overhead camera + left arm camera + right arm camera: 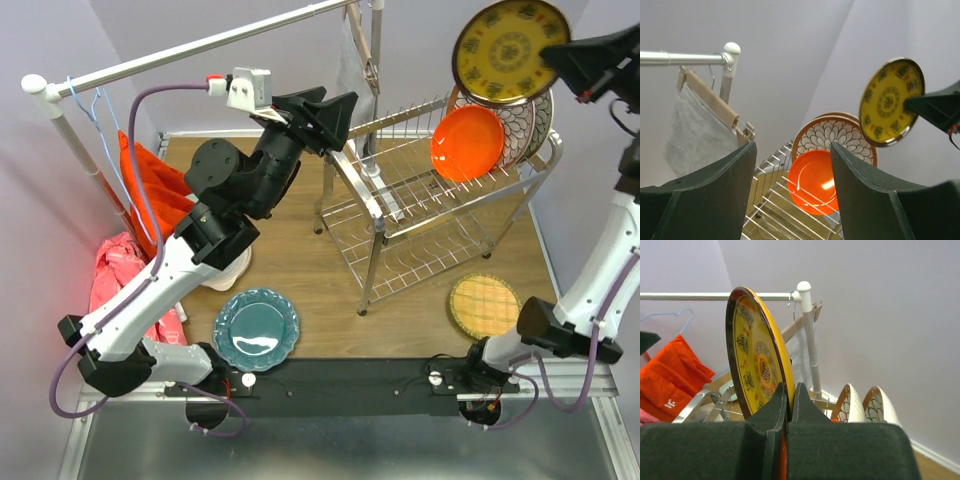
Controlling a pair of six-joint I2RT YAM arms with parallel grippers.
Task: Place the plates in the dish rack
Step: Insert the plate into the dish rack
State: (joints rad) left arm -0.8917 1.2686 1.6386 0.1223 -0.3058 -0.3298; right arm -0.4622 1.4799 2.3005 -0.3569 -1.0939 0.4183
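Right claw (790,392) clamps the dark-yellow plate (757,365) upright above the dish rack (420,210); left claw (792,150) gapes.

Top view: right gripper (552,52) runs off the right edge, body & wrist out of shot. Floral plates (530,125) mostly hidden behind orange plate (467,143) & dark-yellow plate (510,50). White plate (228,275) almost all under left arm (190,250), pattern can't be told. Right wrist view: dark-yellow plate's btm edge lost btwn the fingers (771,415); floral plates' lower halves cut off by gripper body. Left wrist view: orange plate's right side sits behind a finger of left gripper (791,147).
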